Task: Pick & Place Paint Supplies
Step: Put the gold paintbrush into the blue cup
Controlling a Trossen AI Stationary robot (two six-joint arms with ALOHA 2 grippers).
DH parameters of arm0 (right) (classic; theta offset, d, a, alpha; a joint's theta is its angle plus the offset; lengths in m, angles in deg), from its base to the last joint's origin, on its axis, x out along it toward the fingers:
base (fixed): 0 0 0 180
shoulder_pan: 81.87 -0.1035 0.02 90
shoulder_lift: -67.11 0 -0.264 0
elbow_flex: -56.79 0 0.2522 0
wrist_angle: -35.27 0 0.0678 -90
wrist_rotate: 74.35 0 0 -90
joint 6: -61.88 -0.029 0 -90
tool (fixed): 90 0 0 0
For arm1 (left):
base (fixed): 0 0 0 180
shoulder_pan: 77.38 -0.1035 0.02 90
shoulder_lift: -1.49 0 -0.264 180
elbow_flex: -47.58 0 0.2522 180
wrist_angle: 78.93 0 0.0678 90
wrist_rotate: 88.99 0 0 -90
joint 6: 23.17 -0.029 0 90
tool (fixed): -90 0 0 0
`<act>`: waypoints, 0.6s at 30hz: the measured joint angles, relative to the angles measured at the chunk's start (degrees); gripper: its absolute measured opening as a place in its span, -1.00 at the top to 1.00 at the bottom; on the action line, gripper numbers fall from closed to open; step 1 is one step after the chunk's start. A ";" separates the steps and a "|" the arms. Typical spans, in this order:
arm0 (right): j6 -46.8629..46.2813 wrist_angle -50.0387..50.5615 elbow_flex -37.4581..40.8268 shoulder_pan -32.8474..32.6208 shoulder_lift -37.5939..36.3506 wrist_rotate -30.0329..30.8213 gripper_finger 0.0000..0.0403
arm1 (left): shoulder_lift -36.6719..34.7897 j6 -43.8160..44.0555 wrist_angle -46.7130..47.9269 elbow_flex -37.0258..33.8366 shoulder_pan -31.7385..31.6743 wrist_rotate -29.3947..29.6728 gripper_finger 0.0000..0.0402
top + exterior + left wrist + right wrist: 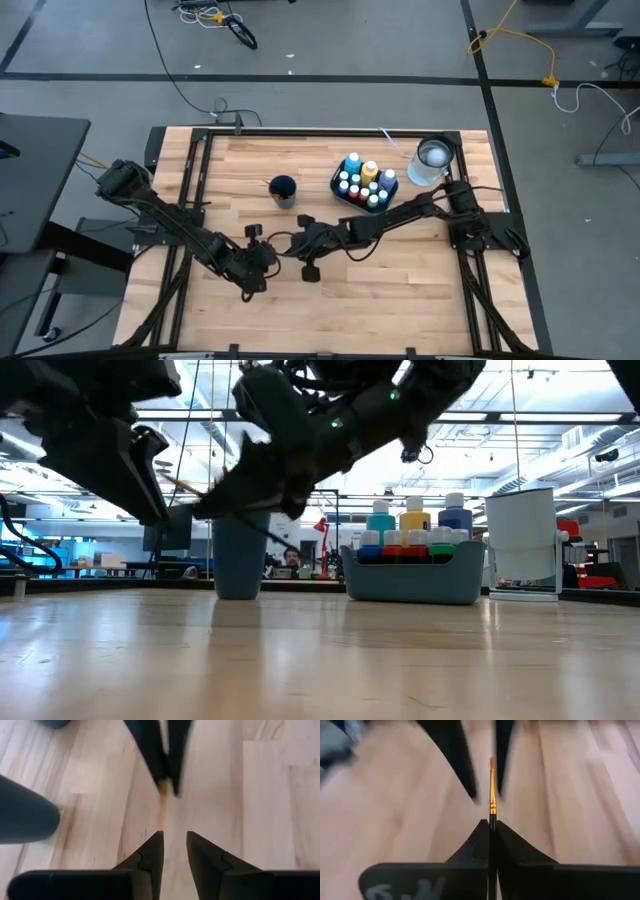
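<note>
My right gripper (490,824) is shut on a thin dark-handled paintbrush (492,795) above the middle of the table (290,246). Its gold ferrule and bristle end point toward my left gripper (174,842), which faces it, open (270,256). The left fingers (462,760) stand on either side of the bristle end, and I see no touch. The small white-capped paint bottles (362,180) stand upright in a dark blue-grey bin (412,578) toward the far right. My right gripper pinches the paintbrush's dark handle (491,820) just behind the gold ferrule, between its two fingers. The brush lies along the fingers, not across them, and its bristle end sticks out forward. It is lifted clear of the table, roughly level, pointing toward the table's left.
A blue cup (283,189) (240,555) stands upright on the table, on the far side of the grippers. A pale see-through cup (432,160) stands by the far right corner, beside the bin. Bare wood lies toward the near edge (380,310).
</note>
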 joint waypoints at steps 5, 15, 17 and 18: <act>-0.06 14.22 0.02 -0.45 -5.64 6.73 0.96 | -0.18 1.35 0.46 1.10 0.00 3.56 0.51; 11.16 0.91 6.42 -1.51 -23.65 26.53 0.96 | -10.69 1.39 0.75 2.61 2.65 18.24 0.52; 12.47 -15.10 11.91 0.63 -24.73 19.90 0.96 | -13.97 0.41 0.31 2.64 3.35 20.59 0.53; 12.57 -23.40 14.29 1.86 -24.66 16.72 0.96 | -15.33 -0.14 0.24 2.65 3.67 21.65 0.54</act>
